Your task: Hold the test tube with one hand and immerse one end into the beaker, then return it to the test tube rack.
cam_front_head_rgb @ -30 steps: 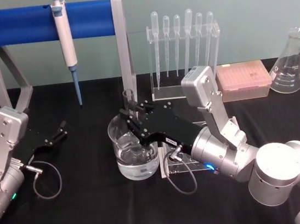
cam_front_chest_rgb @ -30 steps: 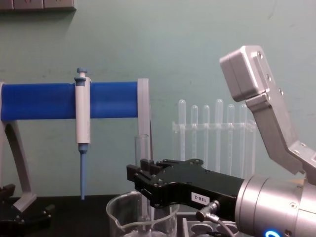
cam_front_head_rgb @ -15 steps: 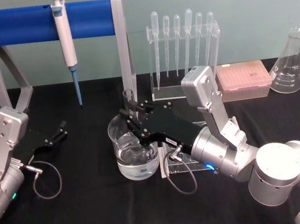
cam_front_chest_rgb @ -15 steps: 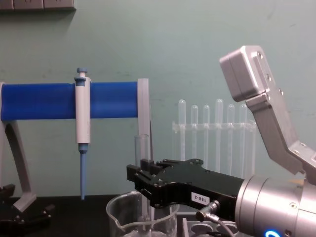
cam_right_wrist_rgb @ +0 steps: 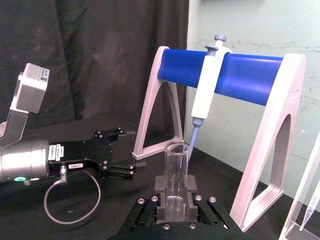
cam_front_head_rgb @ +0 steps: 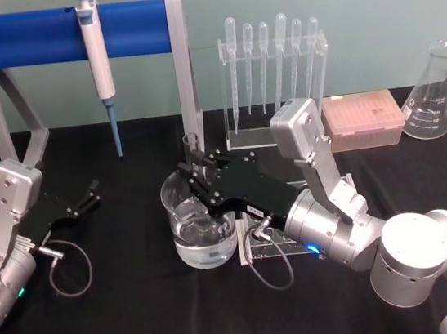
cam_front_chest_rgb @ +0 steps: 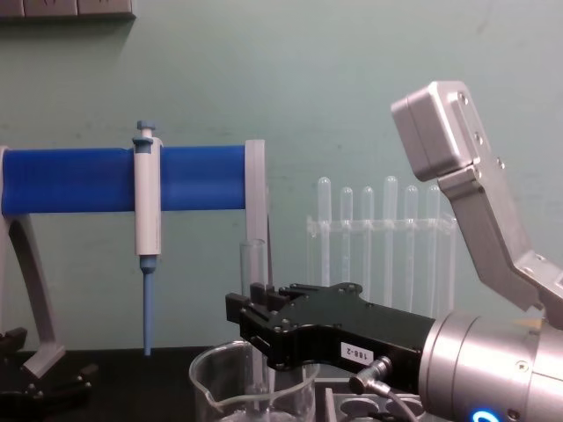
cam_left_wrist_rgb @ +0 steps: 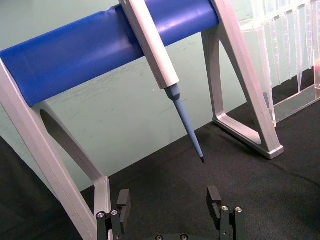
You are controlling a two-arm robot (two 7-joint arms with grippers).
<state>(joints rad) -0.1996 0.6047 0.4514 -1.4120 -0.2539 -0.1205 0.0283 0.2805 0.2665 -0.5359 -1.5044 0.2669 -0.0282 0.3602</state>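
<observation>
Over the beaker: my right gripper (cam_front_head_rgb: 197, 175) comes in from about 4 o'clock, clamped tight on the test tube (cam_front_head_rgb: 191, 145), so it's carrying glass, not empty.
Test tube: upright, with the open rim poking up above the fingers (cam_right_wrist_rgb: 159, 187). The lower end is down inside the beaker (cam_front_head_rgb: 177, 216). The chest view shows the test tube (cam_front_chest_rgb: 254, 264) running below the beaker (cam_front_chest_rgb: 220, 400) rim. Honestly can't tell if the tip is actually in the liquid.
Beaker: roughly mid-table (cam_front_head_rgb: 143, 309), with clear liquid in the bottom. In the chest view the spout sits at about 7 o'clock.
Test tube rack: the clear test tube rack (cam_front_head_rgb: 250, 254) is just beside the beaker at 4 o'clock, tucked under my right wrist.
Left gripper: the left gripper (cam_front_head_rgb: 87, 197) is parked at 9 o'clock from the beaker, well apart from it. The left wrist view shows its fingers (cam_left_wrist_rgb: 122, 200) spread wide with nothing between them.
Micropipette: the micropipette (cam_front_head_rgb: 96, 60) hangs tip-down off the blue stand (cam_front_head_rgb: 33, 35), at about 11 o'clock from the beaker.
Pipettes: the pipettes (cam_front_head_rgb: 270, 54) stand in a clear holder at about 1 o'clock.
Tip box: the pink tip box (cam_front_head_rgb: 362, 120) is at 2 o'clock, just beside the pipette holder.
Flask: the flask (cam_front_head_rgb: 433, 98) is at 2 o'clock, farther out, near the table's edge.
</observation>
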